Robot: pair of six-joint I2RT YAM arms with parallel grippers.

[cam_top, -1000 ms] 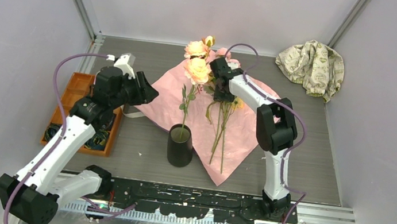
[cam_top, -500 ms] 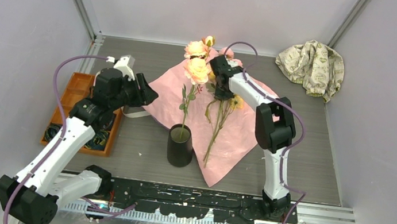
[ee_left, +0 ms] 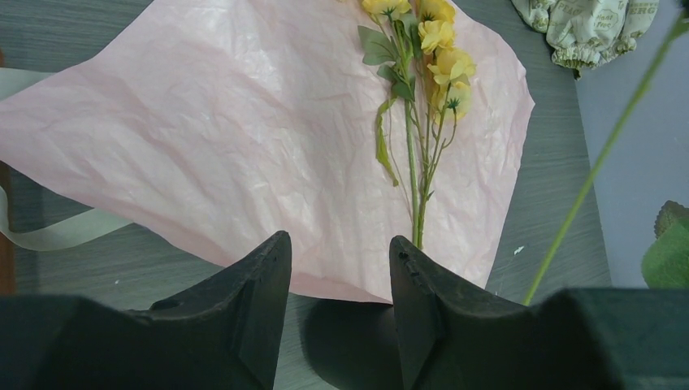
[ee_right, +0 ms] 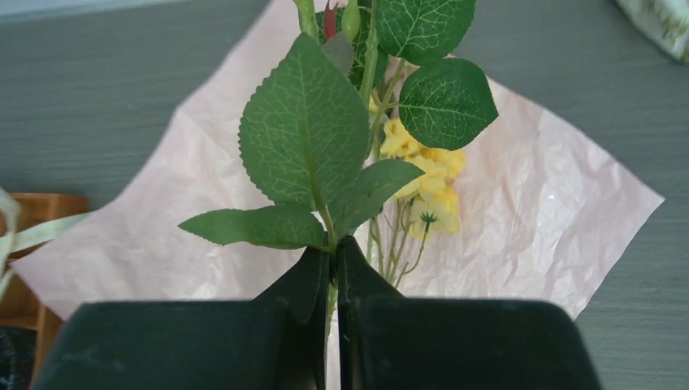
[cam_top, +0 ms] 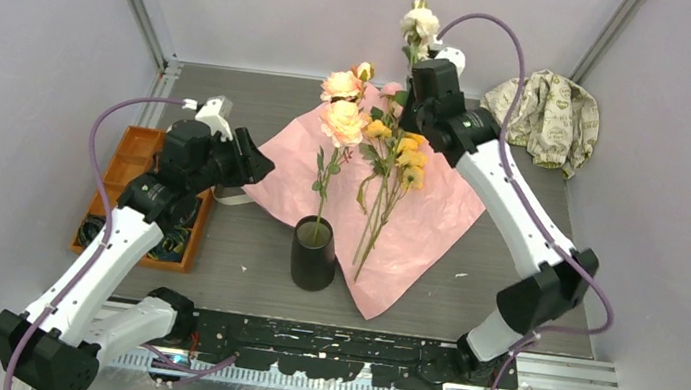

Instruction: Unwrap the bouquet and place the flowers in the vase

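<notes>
Now a flower with a cream bloom hangs in the upper middle of the overhead view, and yellow ones lie lower down. Their thin stems slant down to the left over the pink wrapping paper. My right gripper is clamped tight on a green stem among broad leaves, raised above the paper. I cannot tell whether this stem's end touches the paper. The black vase stands upright at the paper's lower left edge, near the middle of the frame. One rose is in it, its peach blooms well above the rim. My left gripper hovers left of the vase with its fingers spread apart, holding nothing. A pale ribbon lies beside the paper's left corner. An orange tray sits at the left of the frame. A crumpled patterned cloth lies in the upper right corner of the table.
</notes>
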